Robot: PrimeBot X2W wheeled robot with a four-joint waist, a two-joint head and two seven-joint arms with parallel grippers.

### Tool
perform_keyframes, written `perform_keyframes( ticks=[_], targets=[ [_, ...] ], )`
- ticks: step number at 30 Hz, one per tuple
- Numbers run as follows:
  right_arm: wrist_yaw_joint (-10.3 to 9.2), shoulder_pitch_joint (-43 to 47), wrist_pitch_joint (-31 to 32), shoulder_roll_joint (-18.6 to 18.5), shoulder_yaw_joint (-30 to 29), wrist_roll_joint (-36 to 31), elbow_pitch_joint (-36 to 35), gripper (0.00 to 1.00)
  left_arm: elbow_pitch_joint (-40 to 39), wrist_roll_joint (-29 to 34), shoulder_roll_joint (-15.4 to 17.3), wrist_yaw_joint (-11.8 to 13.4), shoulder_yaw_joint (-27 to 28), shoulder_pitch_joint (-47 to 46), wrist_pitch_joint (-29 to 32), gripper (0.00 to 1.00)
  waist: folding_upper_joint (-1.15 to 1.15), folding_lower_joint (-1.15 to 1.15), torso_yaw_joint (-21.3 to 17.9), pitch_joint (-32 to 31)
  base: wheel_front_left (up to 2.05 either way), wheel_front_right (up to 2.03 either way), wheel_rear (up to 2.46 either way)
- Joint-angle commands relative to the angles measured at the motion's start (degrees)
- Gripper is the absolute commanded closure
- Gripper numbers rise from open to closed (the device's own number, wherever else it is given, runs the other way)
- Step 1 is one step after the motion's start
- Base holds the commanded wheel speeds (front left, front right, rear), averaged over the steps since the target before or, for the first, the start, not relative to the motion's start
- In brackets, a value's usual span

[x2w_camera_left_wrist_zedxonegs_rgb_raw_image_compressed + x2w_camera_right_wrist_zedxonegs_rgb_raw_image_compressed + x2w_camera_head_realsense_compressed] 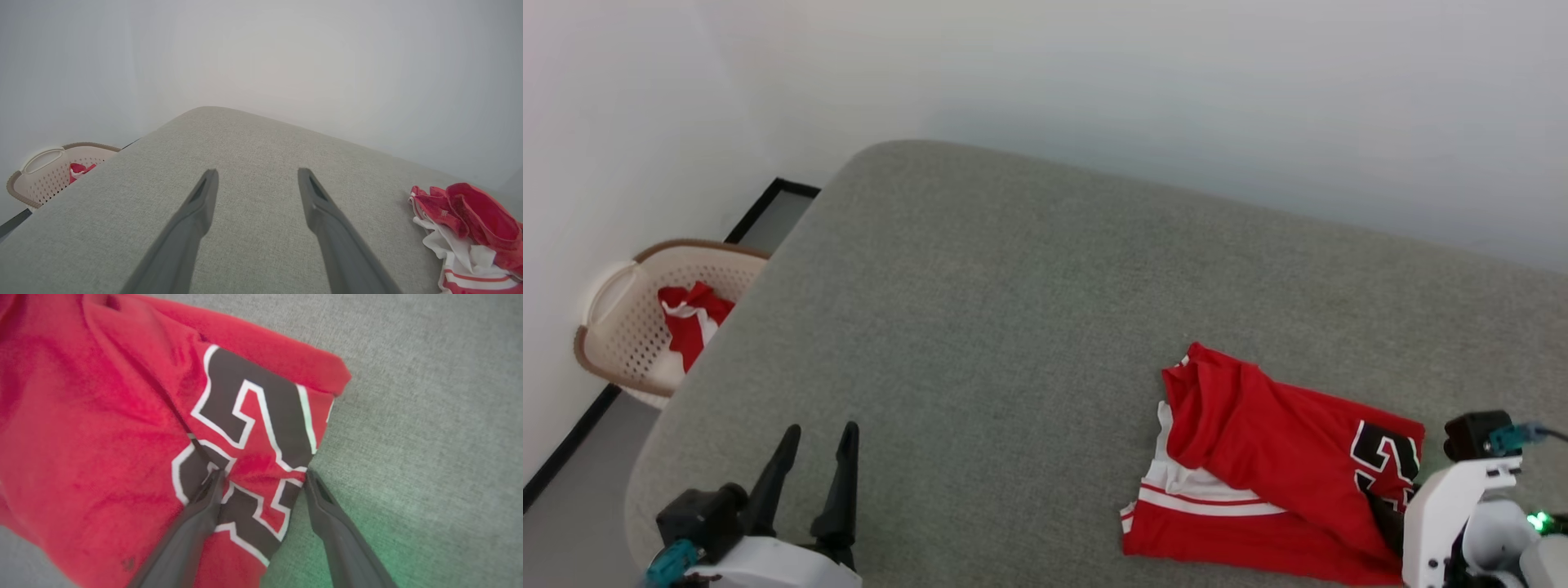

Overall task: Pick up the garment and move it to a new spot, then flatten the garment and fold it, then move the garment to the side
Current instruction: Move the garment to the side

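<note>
grey padded surface (1013, 310) — garment (1274, 465) rumpled; white wall (1176, 82); basket (621, 327) — floor

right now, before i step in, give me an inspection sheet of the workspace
surface: grey fabric top, only the garment on it
job's things: garment, red, crumpled at the right near edge, number showing
clutter: basket on the floor at left, red-and-white cloth inside
grippers: left gripper open above bare fabric; right gripper open at the garment's numbered corner
cables: teal plug with a cable on the right wrist
surroundings: white wall, grey floor
</note>
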Motion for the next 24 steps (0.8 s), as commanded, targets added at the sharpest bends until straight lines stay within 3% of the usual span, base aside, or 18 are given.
perform_keyframes(
  ticks=[1, 17, 18, 19, 24],
  targets=[
    [-0.05, -0.42, 0.71, 0.42, 0.11, -0.32, 0.62, 0.00, 0.19, -0.33, -0.15, -0.33, -0.03, -0.70, -0.35, 0.00, 0.00, 0.00, 0.35, 0.69, 0.00, 0.00, 0.00],
    [-0.23, -2.00, 8.81, 2.95, -5.39, -4.35, 6.49, 0.00, 1.97, -1.64, -0.52, -0.31, -0.43, -2.16, -0.97, 0.00, 0.00, 0.00, -0.48, 2.27, 0.00, 0.00, 0.00],
    [-0.28, -2.18, 9.96, 3.41, -5.45, -4.64, 7.46, 0.27, 2.03, -1.67, -0.52, -0.31, -0.52, -2.32, -0.97, 0.00, 0.00, 0.00, -0.50, 2.35, 0.00, 0.00, 0.00],
    [-0.27, -2.46, 10.54, 3.93, -5.69, -4.79, 8.34, 1.00, 2.10, -1.71, -0.54, -0.31, -0.57, -2.43, -0.96, 0.00, 0.00, 0.00, -0.54, 2.43, 0.00, 0.00, 0.00],
    [-0.25, -4.92, 11.28, 5.20, -7.12, -6.36, 10.91, 1.00, 2.37, -1.92, -0.66, -0.33, -0.74, -3.02, -1.00, 0.00, 0.00, 0.00, -0.65, 2.82, 0.00, 0.00, 0.00]
  ],
)
